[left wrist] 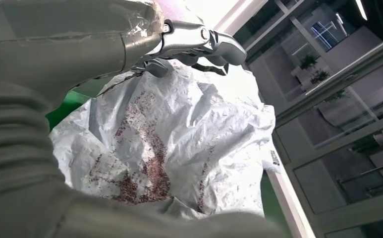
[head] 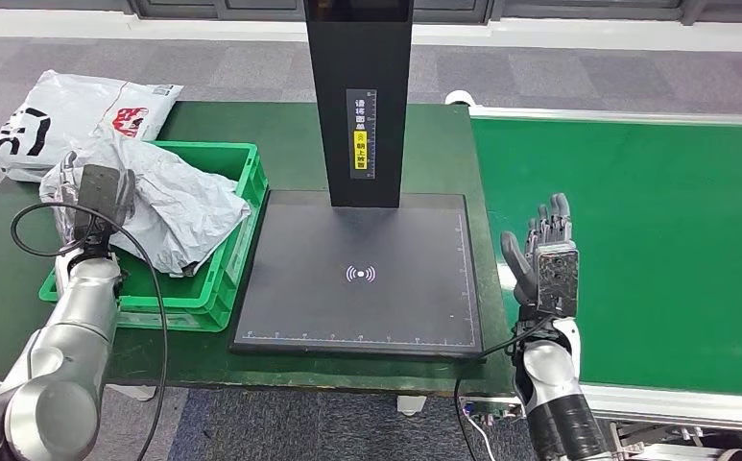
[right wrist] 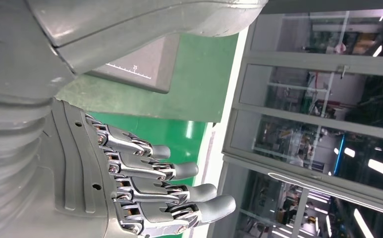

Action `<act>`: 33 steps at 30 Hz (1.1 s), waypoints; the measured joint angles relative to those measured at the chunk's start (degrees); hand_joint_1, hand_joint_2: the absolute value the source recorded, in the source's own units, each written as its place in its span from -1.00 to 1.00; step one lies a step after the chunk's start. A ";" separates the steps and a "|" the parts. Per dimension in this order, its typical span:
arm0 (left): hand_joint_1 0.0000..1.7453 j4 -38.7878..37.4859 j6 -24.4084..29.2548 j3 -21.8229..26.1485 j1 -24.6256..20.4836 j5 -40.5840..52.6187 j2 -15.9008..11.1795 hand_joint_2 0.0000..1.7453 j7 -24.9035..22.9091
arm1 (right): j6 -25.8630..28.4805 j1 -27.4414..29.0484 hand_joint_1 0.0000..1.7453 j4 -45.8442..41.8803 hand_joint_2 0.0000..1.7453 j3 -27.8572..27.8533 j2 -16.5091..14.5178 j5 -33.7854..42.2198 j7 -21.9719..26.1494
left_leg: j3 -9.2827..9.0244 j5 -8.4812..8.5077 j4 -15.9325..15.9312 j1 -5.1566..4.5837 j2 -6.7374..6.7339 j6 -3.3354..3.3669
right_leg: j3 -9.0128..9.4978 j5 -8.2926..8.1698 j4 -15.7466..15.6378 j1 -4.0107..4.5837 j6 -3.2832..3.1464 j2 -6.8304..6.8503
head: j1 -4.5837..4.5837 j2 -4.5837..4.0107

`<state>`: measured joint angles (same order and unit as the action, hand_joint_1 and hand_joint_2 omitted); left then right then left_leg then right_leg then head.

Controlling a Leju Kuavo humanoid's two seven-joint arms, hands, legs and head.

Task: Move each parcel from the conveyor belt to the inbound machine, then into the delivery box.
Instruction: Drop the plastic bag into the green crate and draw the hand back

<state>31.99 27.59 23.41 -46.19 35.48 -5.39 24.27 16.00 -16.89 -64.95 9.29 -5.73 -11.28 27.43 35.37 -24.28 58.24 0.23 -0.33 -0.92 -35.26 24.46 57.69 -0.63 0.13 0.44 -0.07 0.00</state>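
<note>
The left hand [head: 101, 197] hangs over the green delivery box [head: 242, 173] at nine o'clock, touching the crumpled grey parcel [head: 179, 206] lying inside, grip unclear, while the right hand [head: 544, 254], fingers apart and empty, waits by the conveyor belt [head: 655, 240] for another.

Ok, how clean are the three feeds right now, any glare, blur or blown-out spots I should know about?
Head view: evenly lit and sharp; the grey parcel in the green crate reads clearly. Left wrist view: the left hand and its cover sit close and soft-focused, with the background blown out white above the parcel. Right wrist view: right hand sharp; reflections on the glass wall, thumb blurred from closeness.
</note>
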 joint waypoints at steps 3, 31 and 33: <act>-1.00 0.30 0.87 0.03 0.04 -2.14 0.11 -1.00 1.38 | 0.07 -0.10 -1.00 0.06 1.00 0.00 -0.01 0.01 0.07 | 0.01 0.00 0.00 0.00 0.00 0.00 | 0.00 0.00 0.00 0.00 0.00 0.00 | 0.00 0.00; -1.00 6.63 -14.10 -31.14 4.21 -25.54 20.73 1.00 15.26 | 12.66 -15.43 -1.00 20.54 1.00 0.01 -5.77 5.06 12.25 | 0.16 0.04 0.06 -0.06 0.15 0.07 | -0.10 -0.13 -0.01 -0.02 0.20 0.12 | 0.00 0.00; -1.00 6.39 -13.06 -32.72 4.37 -25.75 21.60 1.00 15.74 | 15.00 -15.56 -1.00 21.02 1.00 0.03 -6.45 4.34 12.58 | 0.19 0.04 0.05 -0.04 0.17 0.07 | -0.09 -0.13 0.00 -0.02 0.20 0.14 | 0.01 0.00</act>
<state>38.38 14.53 -9.31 -41.82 9.74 16.21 40.01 31.00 -32.46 -43.93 9.32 -12.18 -6.94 40.01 35.56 -24.24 58.30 0.19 -0.15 -0.85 -35.35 24.34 57.69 -0.64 0.33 0.58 -0.06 0.00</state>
